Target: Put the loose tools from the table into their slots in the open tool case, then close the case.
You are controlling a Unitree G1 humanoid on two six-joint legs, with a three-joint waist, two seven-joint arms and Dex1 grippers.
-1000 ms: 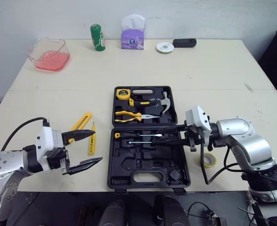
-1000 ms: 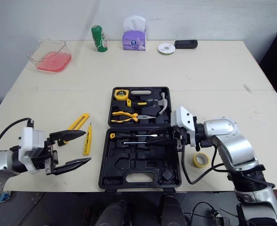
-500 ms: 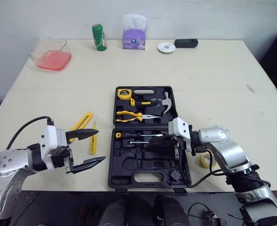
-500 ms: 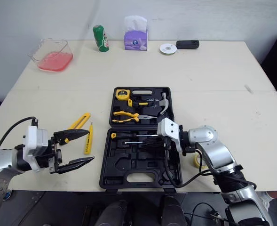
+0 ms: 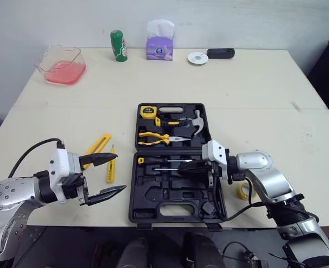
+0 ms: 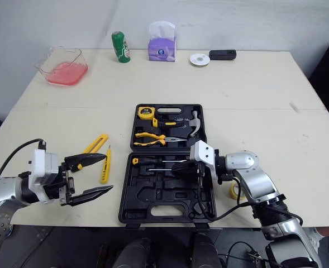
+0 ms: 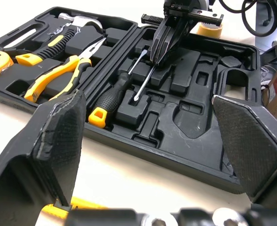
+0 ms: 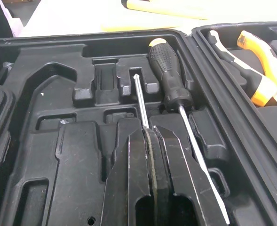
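The black tool case [image 5: 175,162] lies open mid-table. Its far half holds a tape measure [image 5: 146,110], pliers [image 5: 153,137] and a hammer [image 5: 192,121]. A black-handled screwdriver [image 8: 169,77] rests in the near half. My right gripper [image 5: 182,169] is low over that half, shut empty on top of a slim screwdriver [image 8: 139,96] whose shaft sticks out past the fingertips. A yellow utility knife [image 5: 97,144] and a yellow tester screwdriver [image 5: 109,168] lie loose on the table left of the case. My left gripper [image 5: 117,173] is open just beside them, holding nothing.
A yellow tape roll [image 5: 245,191] sits by my right forearm, right of the case. Along the far edge stand a pink bowl [image 5: 62,64], a green can [image 5: 118,44], a tissue box [image 5: 158,42], a white disc [image 5: 197,57] and a black device [image 5: 220,53].
My right gripper has moved left from the case's right edge to over the near half. The left gripper has stayed open and nearly still.
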